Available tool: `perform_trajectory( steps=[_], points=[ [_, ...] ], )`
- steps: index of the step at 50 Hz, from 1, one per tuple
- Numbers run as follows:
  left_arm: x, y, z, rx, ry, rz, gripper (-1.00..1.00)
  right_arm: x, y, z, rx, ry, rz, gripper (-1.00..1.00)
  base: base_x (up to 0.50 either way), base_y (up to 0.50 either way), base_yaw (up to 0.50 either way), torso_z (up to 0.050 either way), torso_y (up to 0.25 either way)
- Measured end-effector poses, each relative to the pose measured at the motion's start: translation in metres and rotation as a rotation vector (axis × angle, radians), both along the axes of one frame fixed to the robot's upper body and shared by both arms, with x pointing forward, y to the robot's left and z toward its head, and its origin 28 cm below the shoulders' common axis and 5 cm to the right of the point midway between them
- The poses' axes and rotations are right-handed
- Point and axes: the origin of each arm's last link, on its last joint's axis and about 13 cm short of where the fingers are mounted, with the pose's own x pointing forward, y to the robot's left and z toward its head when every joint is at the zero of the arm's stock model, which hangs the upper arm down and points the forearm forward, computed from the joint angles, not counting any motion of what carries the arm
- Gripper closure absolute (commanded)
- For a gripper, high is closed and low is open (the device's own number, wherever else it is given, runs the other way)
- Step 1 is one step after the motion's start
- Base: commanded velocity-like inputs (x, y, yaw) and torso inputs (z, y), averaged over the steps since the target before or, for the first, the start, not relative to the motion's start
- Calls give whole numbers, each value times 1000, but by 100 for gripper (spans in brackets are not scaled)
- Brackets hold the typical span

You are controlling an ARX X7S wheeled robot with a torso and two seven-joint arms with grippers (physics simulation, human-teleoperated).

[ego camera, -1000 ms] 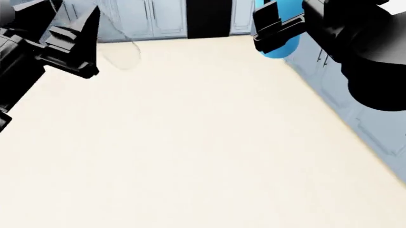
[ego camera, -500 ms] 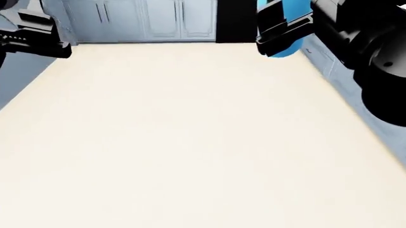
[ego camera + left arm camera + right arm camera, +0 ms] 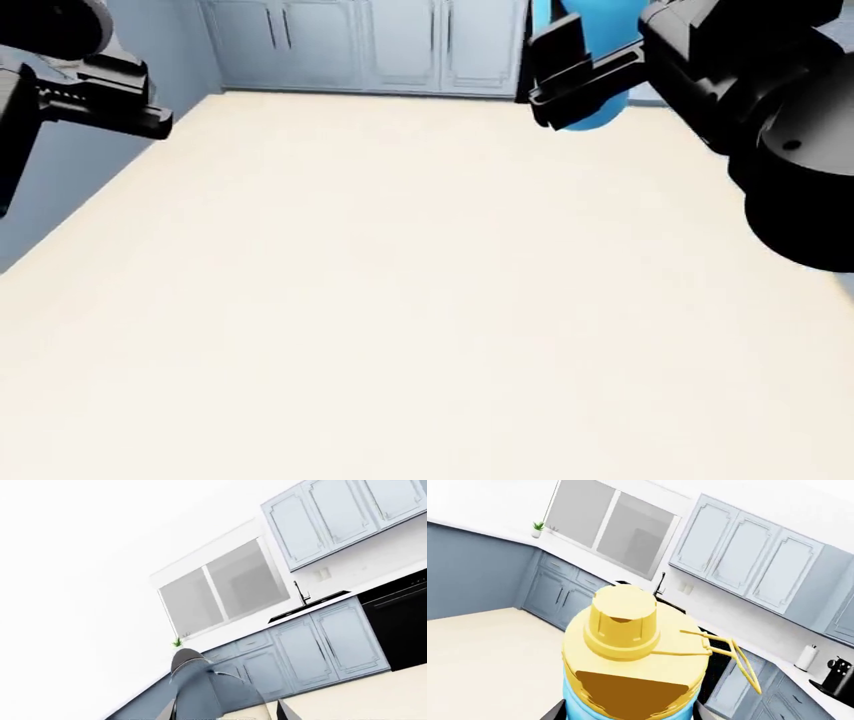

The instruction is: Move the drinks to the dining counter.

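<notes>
The sky-blue flask (image 3: 630, 670) is held up in the air by the right gripper (image 3: 577, 68), whose black fingers are closed against its sides. In the right wrist view the flask stands close to the camera, its yellow screw lid (image 3: 625, 625) uppermost and the thin yellow loop (image 3: 730, 657) sticking out to one side. What is inside the flask cannot be seen, since the lid is on and the body is opaque. In the head view only the lower blue part shows beyond the gripper, above the far edge of the floor.

The left gripper (image 3: 100, 95) is at the upper left of the head view. In the left wrist view a pale, see-through shape rises between its fingers; it is probably the clear bottle (image 3: 193, 685), but the outline is faint, and whether the fingers are closed on it cannot be told.

Below both arms lies a wide, bare cream floor (image 3: 400, 300). Grey-blue base cabinets (image 3: 360, 45) line the far wall. The wrist views show a white worktop with a sink and tap (image 3: 301, 596), a window (image 3: 223, 595), wall cabinets (image 3: 740, 560), a small potted plant (image 3: 536, 529), a black appliance front (image 3: 400, 625), and a paper towel roll (image 3: 807, 657) beside a dark coffee machine (image 3: 839, 672).
</notes>
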Motion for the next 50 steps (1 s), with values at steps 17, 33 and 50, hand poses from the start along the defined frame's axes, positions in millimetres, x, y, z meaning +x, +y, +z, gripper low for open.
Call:
perform_trajectory(
  steps=[17, 33, 50],
  points=[
    [2, 0, -1, 5, 7, -12, 100, 3, 0, -1, 0, 7, 1, 100, -68, 495, 391, 1, 2],
    [3, 0, -4, 4, 12, -19, 100, 4, -2, -2, 4, 5, -23, 100, -248, 461, 73, 0, 3],
    [2, 3, -8, 0, 19, -22, 100, 6, -2, 0, -3, 4, -28, 100, -354, 440, 0, 0, 2]
  ],
)
